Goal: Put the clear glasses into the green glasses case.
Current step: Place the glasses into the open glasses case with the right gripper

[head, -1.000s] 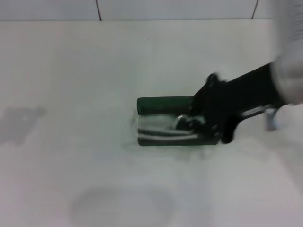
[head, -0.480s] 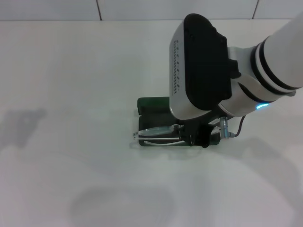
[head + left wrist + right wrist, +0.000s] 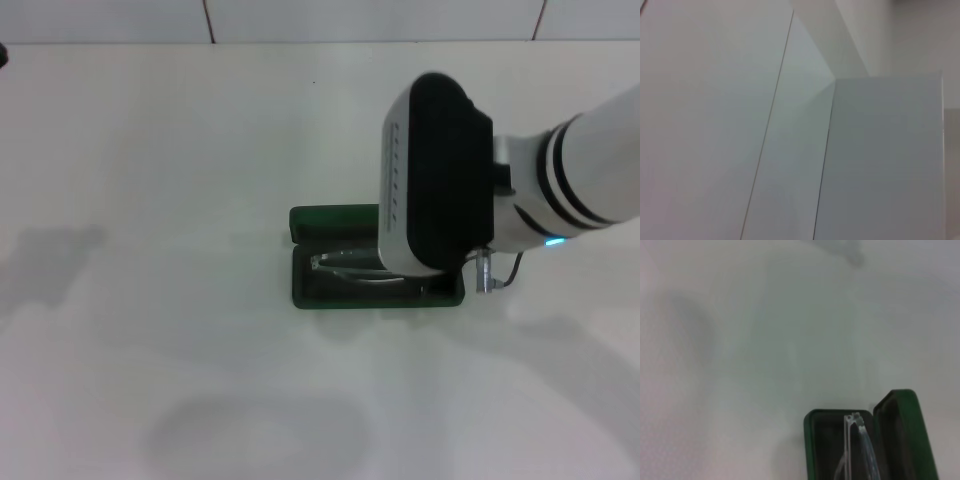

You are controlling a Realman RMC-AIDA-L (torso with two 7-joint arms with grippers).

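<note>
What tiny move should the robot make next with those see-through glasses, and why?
Probably lower the right arm a little and let go. The clear plastic glasses are still held over the open dark green hard glasses case, with no part showing past its rim, and the lid stands open behind. The right gripper is hidden under the wrist, so its grip cannot be seen.

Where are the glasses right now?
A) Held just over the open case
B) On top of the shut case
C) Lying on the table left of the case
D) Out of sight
A: the glasses are held just over the open case, its lid raised beside them; the head view agrees.
</note>
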